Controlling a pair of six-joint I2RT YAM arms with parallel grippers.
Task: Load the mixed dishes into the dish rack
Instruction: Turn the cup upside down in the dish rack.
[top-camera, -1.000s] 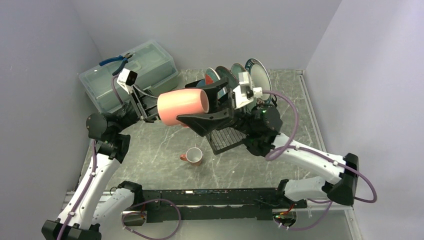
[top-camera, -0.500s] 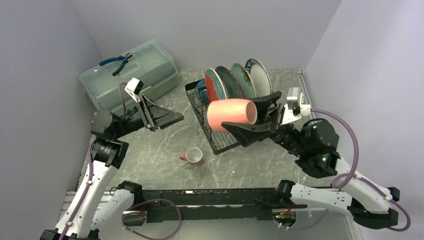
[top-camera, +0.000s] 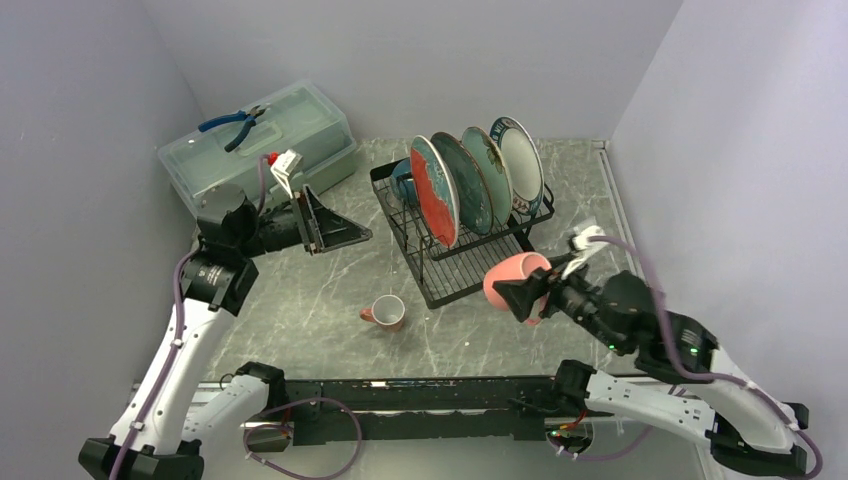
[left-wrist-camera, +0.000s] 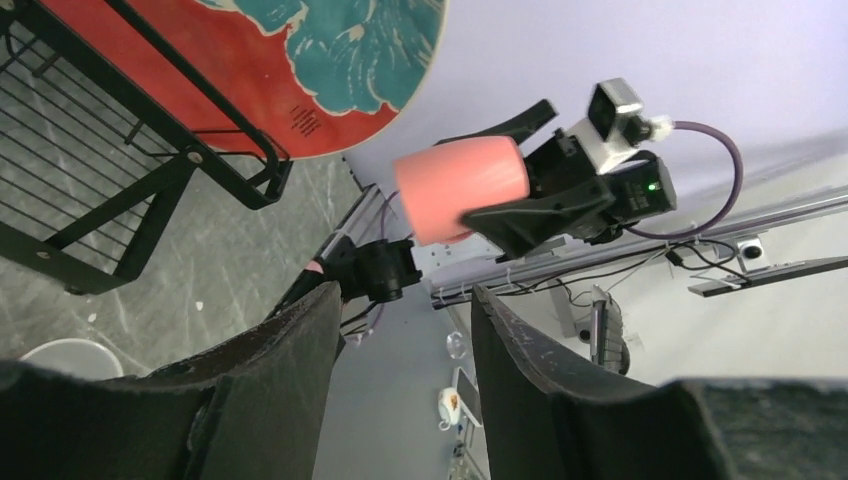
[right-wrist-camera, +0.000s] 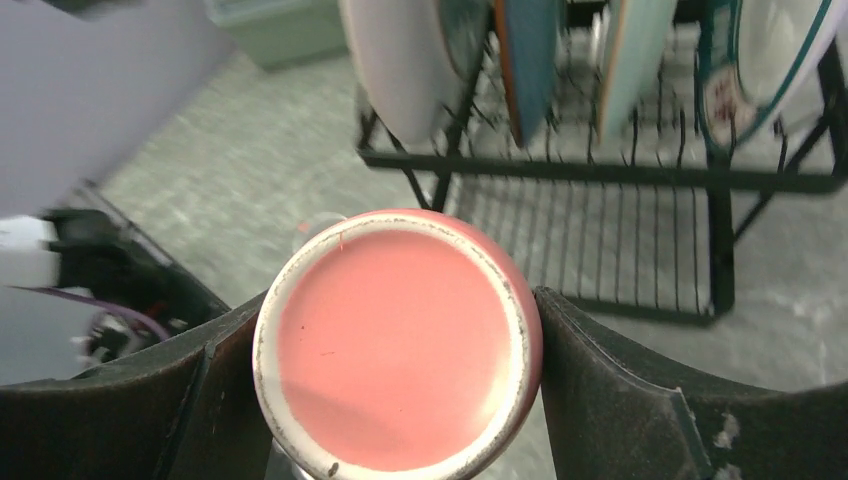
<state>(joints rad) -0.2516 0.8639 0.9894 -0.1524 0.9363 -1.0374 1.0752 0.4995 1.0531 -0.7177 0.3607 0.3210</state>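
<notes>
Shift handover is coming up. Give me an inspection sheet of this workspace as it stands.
Surface: grey marbled table, no spills seen.
Job's things: four plates upright in the rack; one mug held in the air by the rack's front right corner; second mug upright on the table.
Clutter: green box with pliers on its lid.
Tools: right tool shut on the mug; left tool open, empty.
Cables: purple cables along both arms.
Surroundings: plain walls; rails, loose cables and equipment beyond.

Seemingly a robotics lab: I'm boxed in by plain partition walls (top-camera: 420, 60) on a marbled table (top-camera: 300, 290), loose cables (left-wrist-camera: 572, 290) beyond.
</notes>
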